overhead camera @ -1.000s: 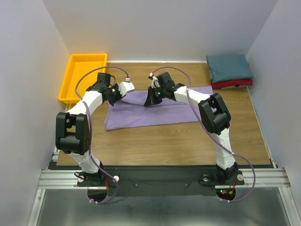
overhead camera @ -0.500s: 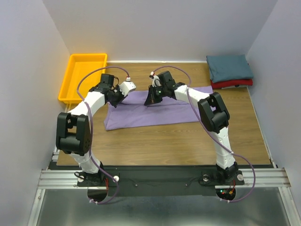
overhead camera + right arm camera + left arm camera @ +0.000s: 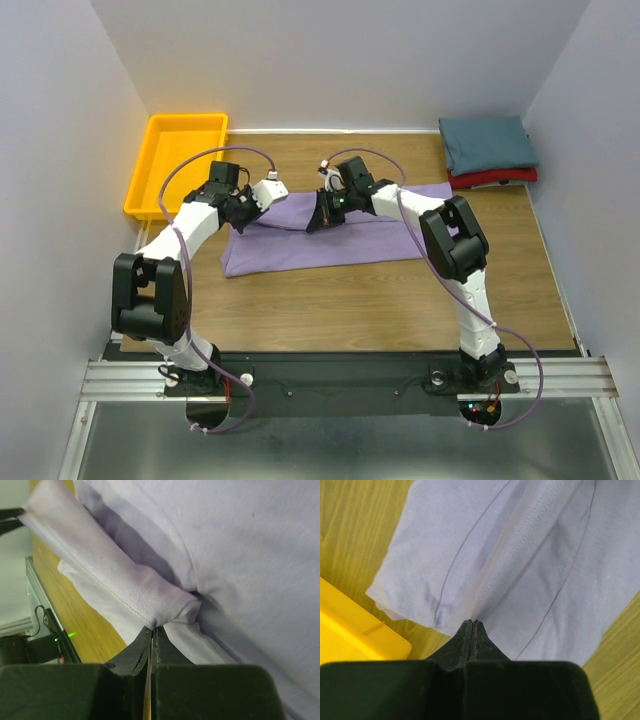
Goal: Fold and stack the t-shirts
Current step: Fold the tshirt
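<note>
The lavender t-shirt (image 3: 330, 240) lies spread across the middle of the table. My left gripper (image 3: 240, 212) is shut on its far left edge, and the cloth fills the left wrist view (image 3: 520, 570). My right gripper (image 3: 318, 218) is shut on a lifted fold of the far edge near the middle, seen in the right wrist view (image 3: 150, 600). The cloth stretches between the two grippers. The dark teal t-shirt (image 3: 487, 143) lies folded on the red t-shirt (image 3: 495, 178) at the far right corner.
A yellow-orange tray (image 3: 178, 160) stands at the far left, just beyond my left gripper; its corner shows in the left wrist view (image 3: 355, 635). Grey walls close in the table on three sides.
The far edge of the lavender shirt has barely moved; the left arm has shifted slightly right and nearer.
</note>
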Motion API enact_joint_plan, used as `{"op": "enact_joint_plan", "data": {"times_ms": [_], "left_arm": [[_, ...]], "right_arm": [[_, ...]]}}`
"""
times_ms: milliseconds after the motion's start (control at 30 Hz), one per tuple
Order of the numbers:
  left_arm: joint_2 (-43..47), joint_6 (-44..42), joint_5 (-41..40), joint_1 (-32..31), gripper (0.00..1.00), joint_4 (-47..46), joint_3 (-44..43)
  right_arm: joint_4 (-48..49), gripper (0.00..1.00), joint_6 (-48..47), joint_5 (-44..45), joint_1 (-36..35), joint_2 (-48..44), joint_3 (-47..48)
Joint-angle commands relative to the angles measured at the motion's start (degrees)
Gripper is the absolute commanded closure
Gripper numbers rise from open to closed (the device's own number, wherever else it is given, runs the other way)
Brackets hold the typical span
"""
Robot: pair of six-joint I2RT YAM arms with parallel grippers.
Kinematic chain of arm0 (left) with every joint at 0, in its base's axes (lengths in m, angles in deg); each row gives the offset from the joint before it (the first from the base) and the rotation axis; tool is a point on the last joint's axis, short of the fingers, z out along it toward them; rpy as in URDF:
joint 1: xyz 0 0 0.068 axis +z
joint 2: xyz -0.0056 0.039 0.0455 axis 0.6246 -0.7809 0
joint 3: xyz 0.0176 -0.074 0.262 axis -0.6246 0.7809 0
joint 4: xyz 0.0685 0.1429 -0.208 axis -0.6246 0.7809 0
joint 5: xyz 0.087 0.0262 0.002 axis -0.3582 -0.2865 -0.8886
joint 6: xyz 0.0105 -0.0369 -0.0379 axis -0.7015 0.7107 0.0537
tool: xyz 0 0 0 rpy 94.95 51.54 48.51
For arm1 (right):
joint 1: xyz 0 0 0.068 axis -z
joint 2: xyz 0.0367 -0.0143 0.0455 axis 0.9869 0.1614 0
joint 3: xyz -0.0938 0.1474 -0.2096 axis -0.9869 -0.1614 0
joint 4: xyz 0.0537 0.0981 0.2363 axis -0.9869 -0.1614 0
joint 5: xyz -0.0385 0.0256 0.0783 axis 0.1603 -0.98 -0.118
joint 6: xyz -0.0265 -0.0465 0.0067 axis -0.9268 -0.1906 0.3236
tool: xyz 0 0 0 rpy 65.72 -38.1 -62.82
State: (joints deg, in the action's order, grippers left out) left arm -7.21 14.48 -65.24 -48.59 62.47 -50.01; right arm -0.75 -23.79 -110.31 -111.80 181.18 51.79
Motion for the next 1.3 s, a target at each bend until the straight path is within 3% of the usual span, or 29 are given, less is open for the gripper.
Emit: {"op": "enact_joint_plan", "data": {"times_ms": [0,500,567,633,767,1033,1267], "left_arm": [[4.5,-3.5,-0.1,0.3,1.00,2.4,-0.3],[5.5,-9.6,0.8,0.2,1.00,10.5,6.2],[4.8,-9.4,1.1,0.3,0.99,10.7,6.9],[3.8,-9.4,2.1,0.2,0.94,12.1,6.9],[4.0,-7.9,4.8,0.2,0.68,12.9,6.6],[6.5,-4.0,8.0,0.6,0.66,13.3,3.3],[2.9,6.5,8.9,0.5,0.71,3.0,3.5]], "right_arm": [[1.3,0.99,1.0,-2.3,0.4,-3.2,-1.5],[1.2,0.99,0.8,-5.1,-1.4,-4.2,-7.9],[1.0,0.92,0.5,-5.6,-1.4,-4.2,-8.2],[0.9,0.75,0.0,-5.8,-1.4,-4.9,-8.7],[0.3,0.56,-1.9,-3.9,-1.4,-7.6,-8.8],[-2.0,0.62,-5.3,-1.6,-0.6,-11.3,-6.8],[-2.8,0.75,-6.1,-1.4,-0.3,-7.1,-2.3]]}}
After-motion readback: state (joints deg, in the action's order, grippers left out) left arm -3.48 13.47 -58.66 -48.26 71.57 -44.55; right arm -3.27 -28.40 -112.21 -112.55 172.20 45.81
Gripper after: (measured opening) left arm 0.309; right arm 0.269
